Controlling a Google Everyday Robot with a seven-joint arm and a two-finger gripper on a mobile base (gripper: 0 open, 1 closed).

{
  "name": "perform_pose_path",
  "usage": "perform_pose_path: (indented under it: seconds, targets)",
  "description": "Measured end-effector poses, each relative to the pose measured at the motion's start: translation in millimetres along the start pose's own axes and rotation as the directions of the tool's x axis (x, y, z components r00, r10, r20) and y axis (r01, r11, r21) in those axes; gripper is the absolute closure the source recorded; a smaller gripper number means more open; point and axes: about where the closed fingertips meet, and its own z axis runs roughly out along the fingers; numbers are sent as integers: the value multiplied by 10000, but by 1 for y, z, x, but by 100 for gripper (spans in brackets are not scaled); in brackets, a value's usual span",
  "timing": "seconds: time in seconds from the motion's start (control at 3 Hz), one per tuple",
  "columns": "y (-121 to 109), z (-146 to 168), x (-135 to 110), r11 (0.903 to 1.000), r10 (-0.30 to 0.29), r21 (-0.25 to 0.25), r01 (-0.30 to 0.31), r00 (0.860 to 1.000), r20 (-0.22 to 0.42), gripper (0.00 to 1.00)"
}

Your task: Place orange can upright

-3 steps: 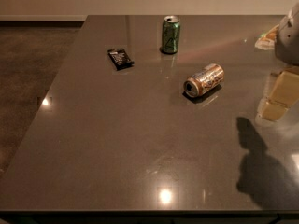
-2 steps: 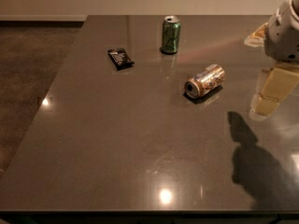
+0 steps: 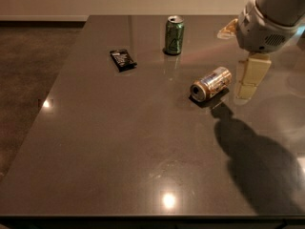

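The orange can [image 3: 211, 83] lies on its side on the dark table [image 3: 119, 142], right of centre, its silver top facing front-left. My gripper [image 3: 249, 80] hangs from the arm at the upper right. Its pale fingers point down just to the right of the can, a short gap away and above the table. It holds nothing.
A green can [image 3: 174, 35] stands upright at the back of the table. A black snack packet [image 3: 123, 59] lies flat to the left of it. The table's left edge runs diagonally beside the floor. The arm's shadow falls on the right front part.
My arm and gripper have moved left into view, toward the lying orange can. The cans and the packet have not moved.
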Motion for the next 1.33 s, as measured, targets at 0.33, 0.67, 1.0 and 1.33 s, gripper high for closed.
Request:
perform_pose_path:
  seconds: [0.33,0.67,1.0,1.33]
  targets:
    - [-31,21,-1,9935,-1136,3,1136,9935,74,0]
    - [-51,44,3,9753,-2177,-372,2176,9760,11,0]
    - [-64,59,6,9569,-2841,-629,2835,9588,1,0]
    - [-57,78,4,9024,-4048,-1472,4050,9138,328,0]
